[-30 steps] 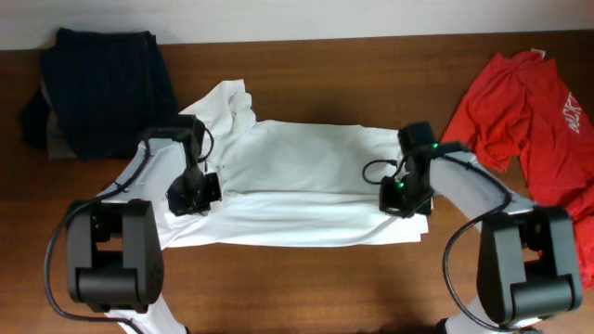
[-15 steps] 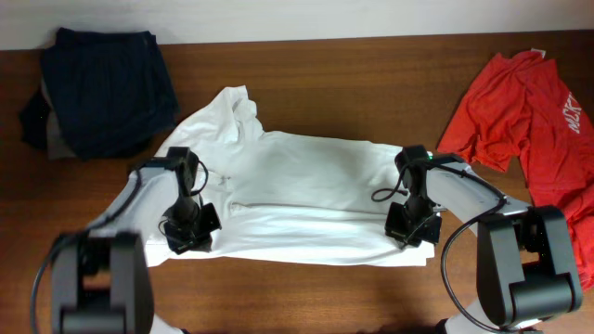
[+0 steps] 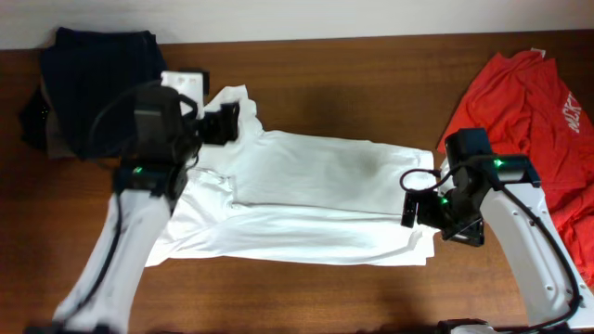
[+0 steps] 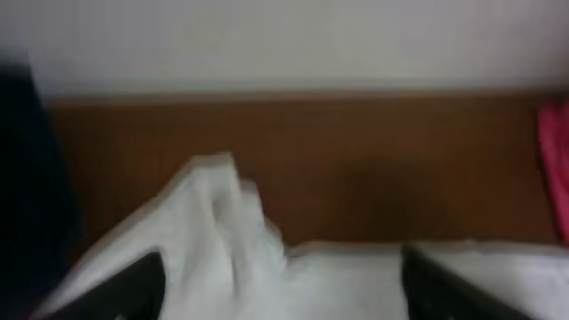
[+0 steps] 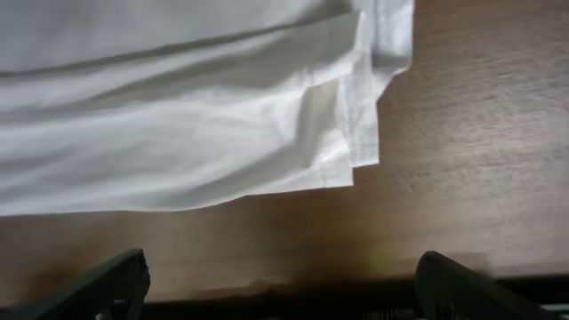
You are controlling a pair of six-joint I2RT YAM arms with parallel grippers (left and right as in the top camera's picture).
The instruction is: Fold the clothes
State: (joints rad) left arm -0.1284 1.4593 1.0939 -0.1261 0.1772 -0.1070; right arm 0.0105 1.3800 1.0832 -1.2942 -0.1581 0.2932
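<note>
Two wide-open, right gripper (image 5: pixel 283 277) empty by white shirt (image 5: pixel 178 116), left gripper (image 4: pixel 286 284) apparently empty

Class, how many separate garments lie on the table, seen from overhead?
3: a white shirt spread in the middle, a red tee at the right edge, a dark garment at the back left. Greyish cloth beneath it may be a fourth.

left tool (image 4: pixel 283 292), right tool (image 5: pixel 286 286), both agape

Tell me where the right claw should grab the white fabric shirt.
Grip the white fabric shirt at its stacked hem corner, coming over the brown wooden table from the robot's right: the layered edges lie exposed there, facing the open right claw.
</note>
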